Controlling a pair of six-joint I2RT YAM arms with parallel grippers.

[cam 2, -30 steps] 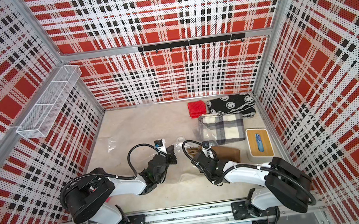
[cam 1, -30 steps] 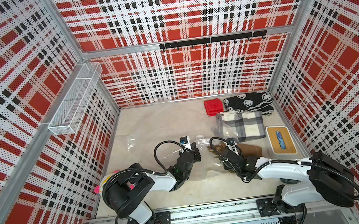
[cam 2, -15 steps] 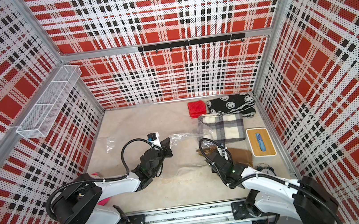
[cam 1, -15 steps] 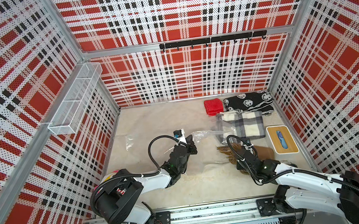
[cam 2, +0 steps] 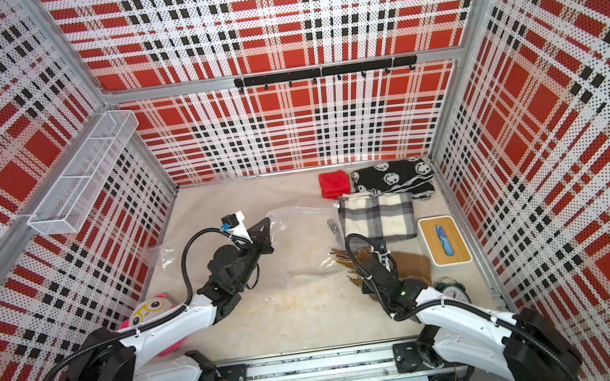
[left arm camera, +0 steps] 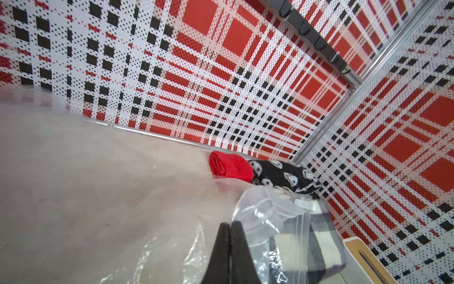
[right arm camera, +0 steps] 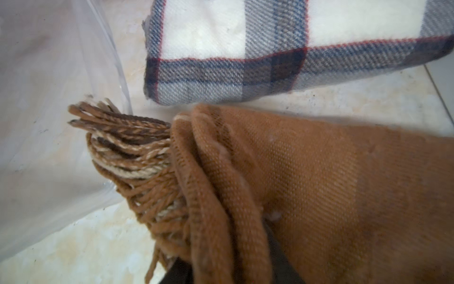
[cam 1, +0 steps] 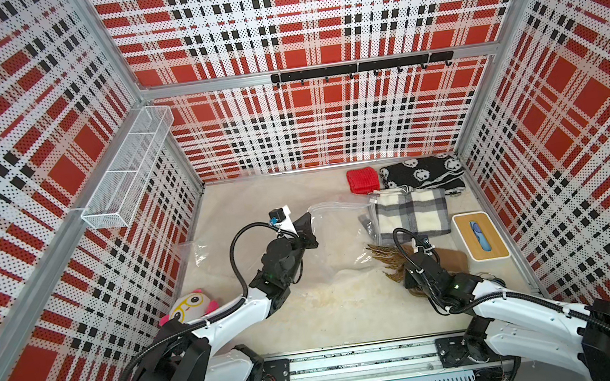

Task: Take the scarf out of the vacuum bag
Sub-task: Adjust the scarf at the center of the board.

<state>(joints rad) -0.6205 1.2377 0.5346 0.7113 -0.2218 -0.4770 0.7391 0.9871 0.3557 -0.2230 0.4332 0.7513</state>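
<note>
**Top views.** In both top views the vacuum bag [cam 1: 326,244] lies spread on the counter [cam 1: 330,315]. The left gripper [cam 1: 307,221] holds its zip edge raised. The brown scarf [cam 1: 450,258] lies outside the bag, between the plaid scarf [cam 1: 411,214] and the right arm [cam 1: 515,302], just beside the box [cam 1: 490,244].

**Left wrist view.** The left gripper [left arm camera: 230,225] has its jaws pressed together, with clear bag film gathered around them. This is judged to be a pinch on the bag.

**Right wrist view.** The right gripper [right arm camera: 226,260] pinches a fold of the brown scarf between its dark fingers [right arm camera: 277,255]. Only the fringe [right arm camera: 127,137] touches the bag's corner edge.

**Step in hand.** Extraction is judged nearly complete, with set-down pending.

**Next move.** Draw the fringe clear of the bag edge, then lower the scarf onto bare counter and spread the jaws. The left gripper should keep the film restrained so it does not drag along.
</note>
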